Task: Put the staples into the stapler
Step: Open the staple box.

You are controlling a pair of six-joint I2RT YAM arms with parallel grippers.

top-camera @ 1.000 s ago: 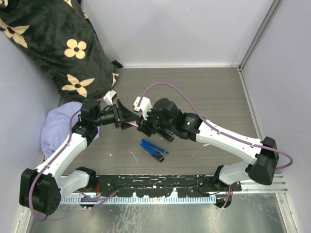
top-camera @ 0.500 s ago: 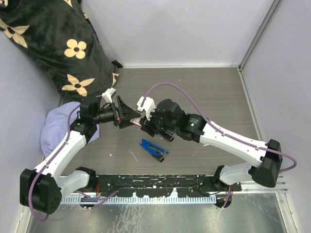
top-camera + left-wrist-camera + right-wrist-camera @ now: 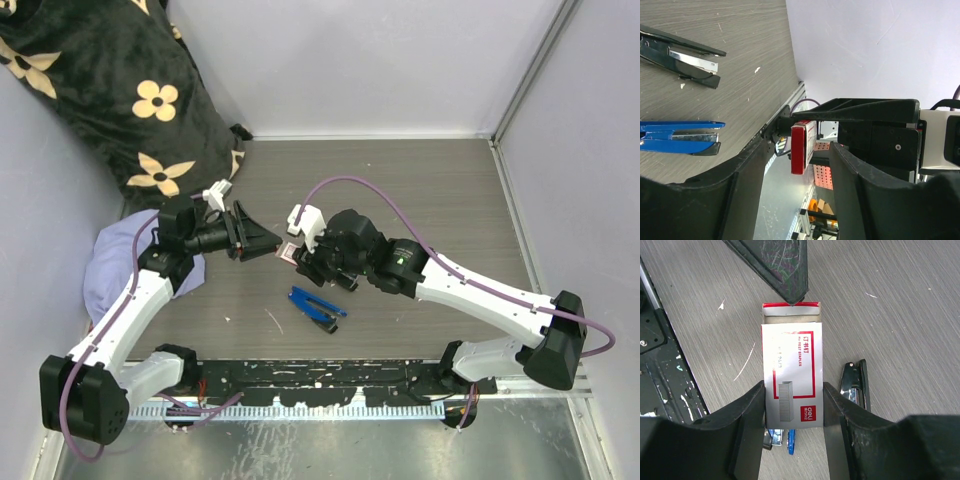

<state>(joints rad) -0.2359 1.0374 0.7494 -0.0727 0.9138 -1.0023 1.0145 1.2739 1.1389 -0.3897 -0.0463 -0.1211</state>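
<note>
The staples, a small white box with a red label, sit crosswise between my right gripper's fingers, which are shut on its long sides. The box's red-edged inner tray sticks out a little at the far end. My left gripper faces that end with its jaws open, and the box shows edge-on in the gap, clear of both fingers. One left fingertip reaches the tray's end. A blue stapler and a black stapler lie on the table below.
A black floral pillow fills the back left corner. A lavender cloth lies by the left arm. Grey walls close in the left, back and right sides. A black strip runs along the near edge.
My left gripper has drawn back a little to the left, off the box end. The right gripper has kept its hold on the box and shifted slightly right.
</note>
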